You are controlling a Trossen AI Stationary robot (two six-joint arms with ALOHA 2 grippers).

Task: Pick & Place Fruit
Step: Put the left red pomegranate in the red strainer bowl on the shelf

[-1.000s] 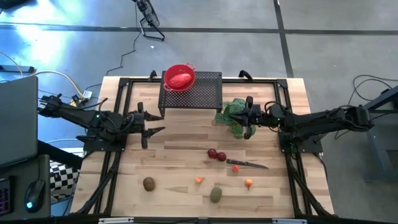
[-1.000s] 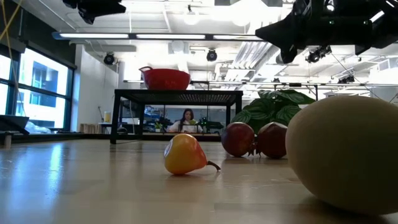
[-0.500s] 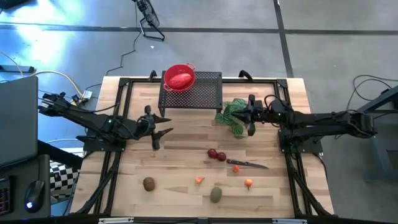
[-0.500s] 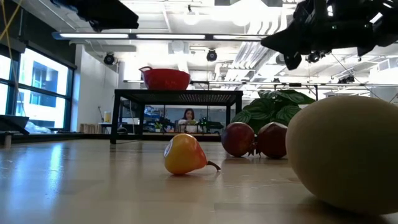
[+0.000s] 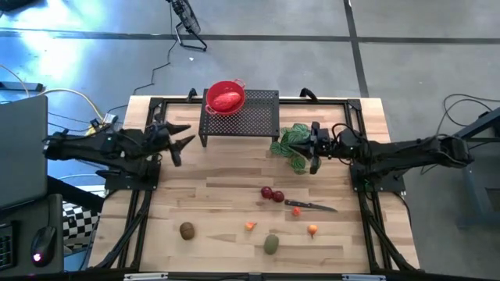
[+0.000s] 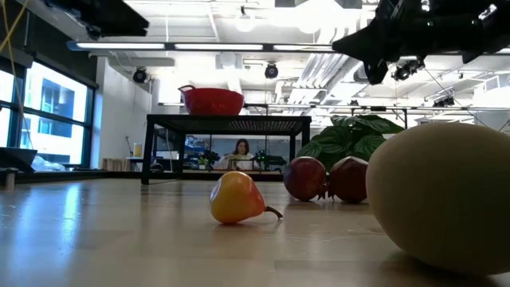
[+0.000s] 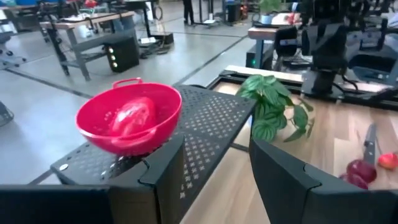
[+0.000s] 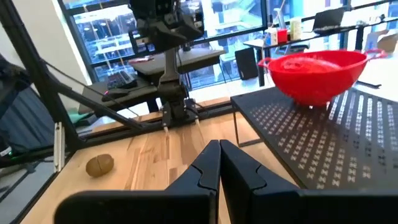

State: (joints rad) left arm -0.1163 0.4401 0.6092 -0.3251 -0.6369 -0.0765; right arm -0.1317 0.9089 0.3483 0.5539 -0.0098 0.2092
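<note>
Red is the colour of the bowl [image 5: 225, 97], which sits on a black rack with holes [image 5: 248, 115] at the back of the wooden desk [image 5: 219, 187], and the red oblong fruit [image 7: 132, 118] already lies inside it. The other fruit waits near the front of the desk: two dark-red round ones [image 5: 272, 193] touching each other, a brown oval one [image 5: 187, 230], an olive-green oval one [image 5: 270, 244], and three tiny orange-red ones [image 5: 250, 226] [image 5: 312, 230]. The left gripper [image 5: 176, 142] hangs in the air just beside the rack with its fingers wide apart and nothing in them. The right gripper [image 5: 314, 150] sits above the green leafy plant [image 5: 293, 145] with its fingers pressed together, holding nothing. I think a few things could go wrong. The black-handled knife [image 5: 310, 206] lies close to the dark-red fruit and one orange piece, so a gripper reaching there could bump it. The round fruit could roll if it gets poked. The rack and the bowl's rim stick up, so an arm coming in too low could hit them. The middle of the desk has lots of open room. The green oval sits close to the front edge, so a push could send it off.
</note>
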